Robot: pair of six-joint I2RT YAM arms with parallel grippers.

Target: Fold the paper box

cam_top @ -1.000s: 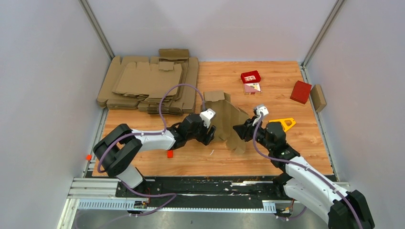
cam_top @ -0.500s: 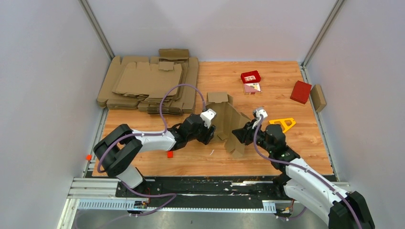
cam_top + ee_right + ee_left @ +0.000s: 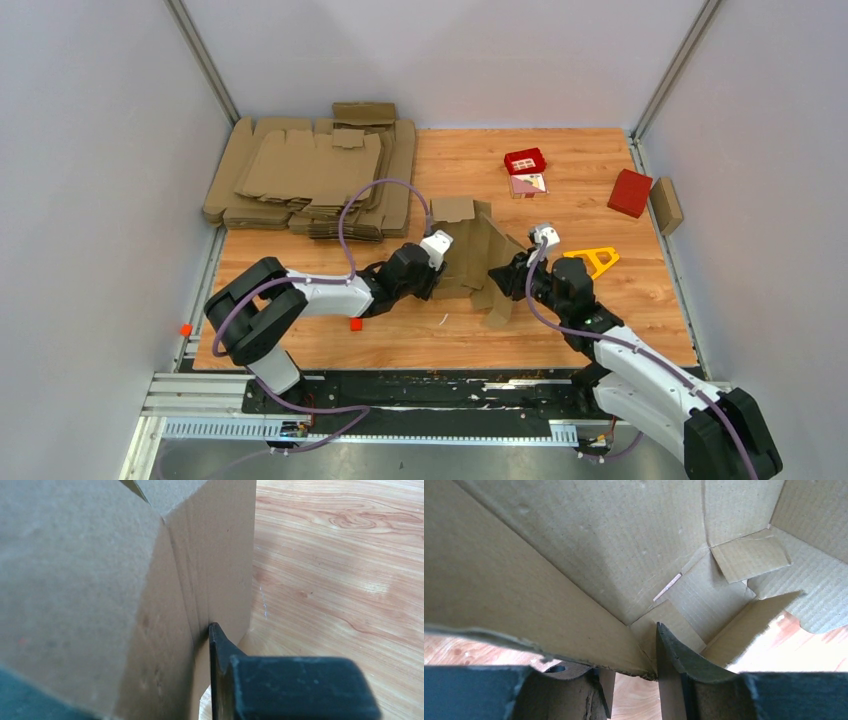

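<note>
Brown cardboard paper box [image 3: 478, 252], half-folded, flaps splayed, upright mid-table btwn both arms

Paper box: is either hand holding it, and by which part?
Only the right hand holds it. The left hand is still open around a wall edge on the left side of the paper box; the right hand pinches a side panel on its right.

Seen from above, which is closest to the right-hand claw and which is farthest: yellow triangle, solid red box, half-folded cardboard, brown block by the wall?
From the right gripper:
1. paper box, against its fingers, on its left.
2. yellow triangle, just to its right.
3. solid red box, farther back and right.
4. brown block, beyond that box, by the right wall.
</note>
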